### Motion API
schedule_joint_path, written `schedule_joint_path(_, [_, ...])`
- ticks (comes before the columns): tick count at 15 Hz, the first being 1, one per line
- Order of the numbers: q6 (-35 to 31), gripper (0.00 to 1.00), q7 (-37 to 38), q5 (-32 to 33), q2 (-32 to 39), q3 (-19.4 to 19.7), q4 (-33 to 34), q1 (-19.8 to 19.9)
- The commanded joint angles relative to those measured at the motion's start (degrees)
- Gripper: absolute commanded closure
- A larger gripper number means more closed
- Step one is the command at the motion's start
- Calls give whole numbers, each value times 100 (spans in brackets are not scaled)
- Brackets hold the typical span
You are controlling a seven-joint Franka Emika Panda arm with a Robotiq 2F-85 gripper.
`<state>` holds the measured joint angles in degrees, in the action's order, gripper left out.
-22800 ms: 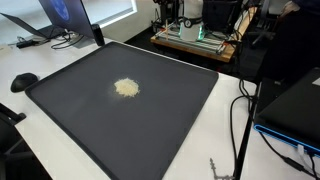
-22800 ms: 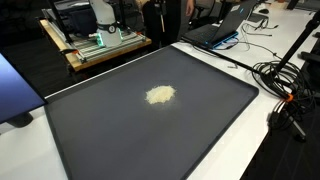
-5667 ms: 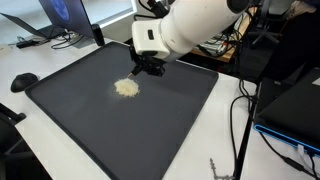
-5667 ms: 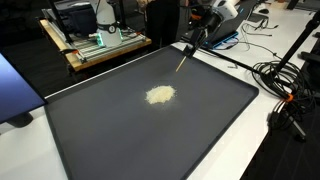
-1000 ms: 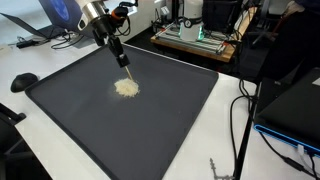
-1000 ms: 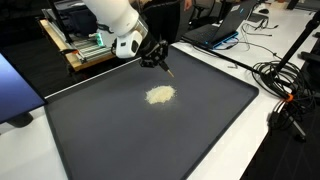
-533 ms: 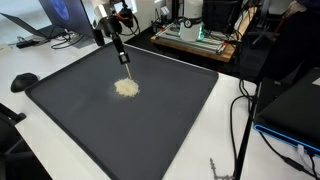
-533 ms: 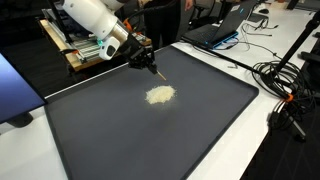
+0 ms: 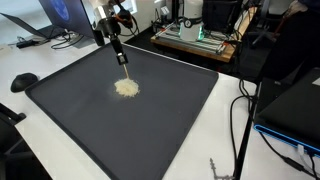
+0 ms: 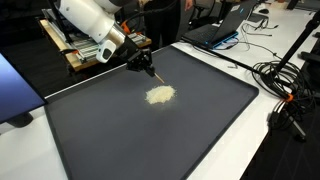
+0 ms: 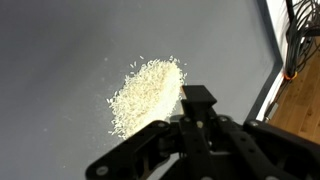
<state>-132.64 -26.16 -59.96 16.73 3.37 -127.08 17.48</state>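
A small heap of pale grains (image 9: 126, 88) (image 10: 160, 95) lies near the middle of a large dark mat (image 9: 170, 110) (image 10: 120, 140). My gripper (image 9: 116, 40) (image 10: 139, 61) hangs above the mat's far side, shut on a thin light-coloured stick-like tool (image 9: 123, 62) (image 10: 155, 72). The tool slants down, and its tip ends just short of the heap's far edge. In the wrist view the gripper (image 11: 197, 122) clamps the tool, with the grain heap (image 11: 145, 95) spread just left of it.
The mat lies on a white table (image 9: 225, 130) (image 10: 260, 140). Laptops (image 9: 62, 15) (image 10: 225, 25), cables (image 10: 285, 80) and a wooden rack with equipment (image 9: 195, 38) (image 10: 100, 45) stand beyond the mat's edges. A black mouse-like item (image 9: 23, 81) sits beside the mat.
Over the last second the arm moved slightly across, keeping the tool's tip close to the heap's far edge. The grip stayed shut.
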Motion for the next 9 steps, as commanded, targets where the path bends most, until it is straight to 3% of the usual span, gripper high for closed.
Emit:
schedule_joint_path(1, [258, 97, -224, -642, 246, 212, 209, 61])
schedule_joint_path(9, [621, 97, -576, -1707, 770, 475, 548, 113])
